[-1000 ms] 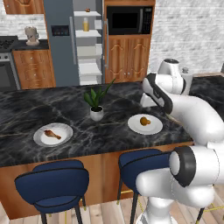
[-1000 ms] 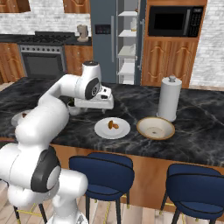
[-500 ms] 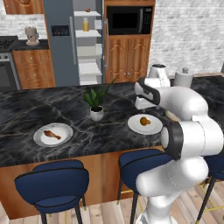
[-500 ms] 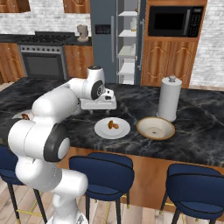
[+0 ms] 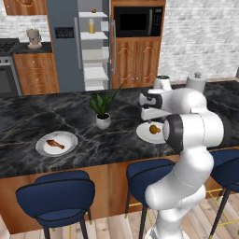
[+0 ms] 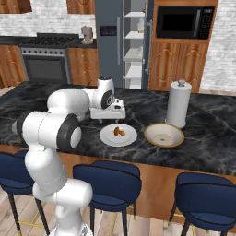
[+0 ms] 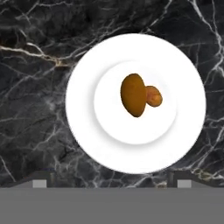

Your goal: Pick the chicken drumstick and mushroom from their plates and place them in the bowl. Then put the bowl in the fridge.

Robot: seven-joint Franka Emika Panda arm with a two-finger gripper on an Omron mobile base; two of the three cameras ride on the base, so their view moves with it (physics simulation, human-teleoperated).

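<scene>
The mushroom [image 7: 136,94], an orange-tan lump, lies in the middle of a white plate [image 7: 87,109] on the black marble counter. My gripper [image 7: 109,183] hangs open just above that plate, with nothing between its fingertips [image 7: 39,183]. From the side, the gripper [image 6: 109,120] is over the plate [image 6: 107,137] and the mushroom [image 6: 119,132]. The cream bowl [image 6: 164,134] sits to the right of this plate. The chicken drumstick [image 5: 55,144] lies on the other plate [image 5: 70,140], far left of the gripper [image 5: 151,116]. The fridge [image 5: 93,46] stands open behind the counter.
A potted plant [image 5: 103,112] stands between the two plates. A white paper-towel roll [image 6: 178,103] rises just behind the bowl. Blue stools [image 6: 108,182] line the counter's near side. A black microwave [image 6: 182,22] sits right of the fridge.
The arm has folded in and the gripper has come down and forward over the mushroom plate. It has stayed open. Plates, bowl and food have not moved.
</scene>
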